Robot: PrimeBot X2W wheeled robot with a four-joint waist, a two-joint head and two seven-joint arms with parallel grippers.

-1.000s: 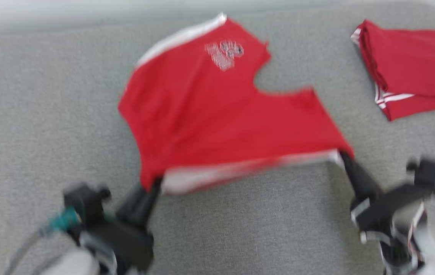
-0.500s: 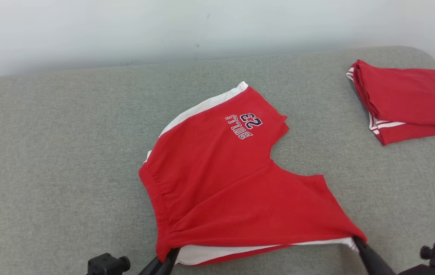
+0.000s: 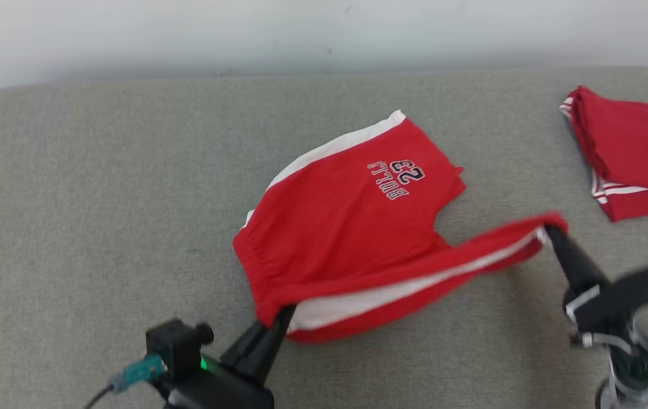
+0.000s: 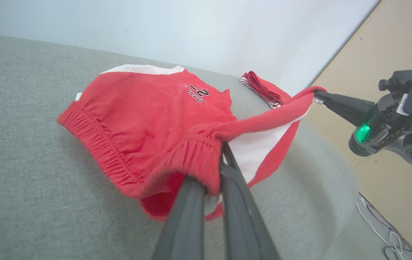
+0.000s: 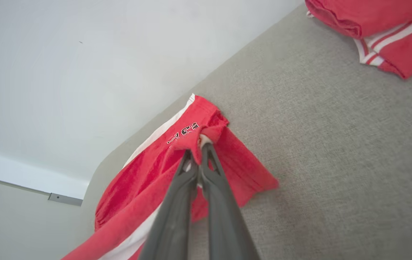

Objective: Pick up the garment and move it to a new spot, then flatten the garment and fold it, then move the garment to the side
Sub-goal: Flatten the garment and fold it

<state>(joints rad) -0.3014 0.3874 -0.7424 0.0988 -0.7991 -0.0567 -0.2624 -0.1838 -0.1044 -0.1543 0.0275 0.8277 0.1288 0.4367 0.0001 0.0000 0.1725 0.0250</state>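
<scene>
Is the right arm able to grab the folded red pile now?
Probably not yet: the right gripper has its jaws shut on the red shorts. The folded pile lies close, bare cushion between.

one print to read
the red fabric shorts with a white side panel point(image 3: 347, 244) carry "bulls" and "23" in dark, white-edged lettering point(image 3: 397, 179) on one leg, upside down in the head view.
</scene>
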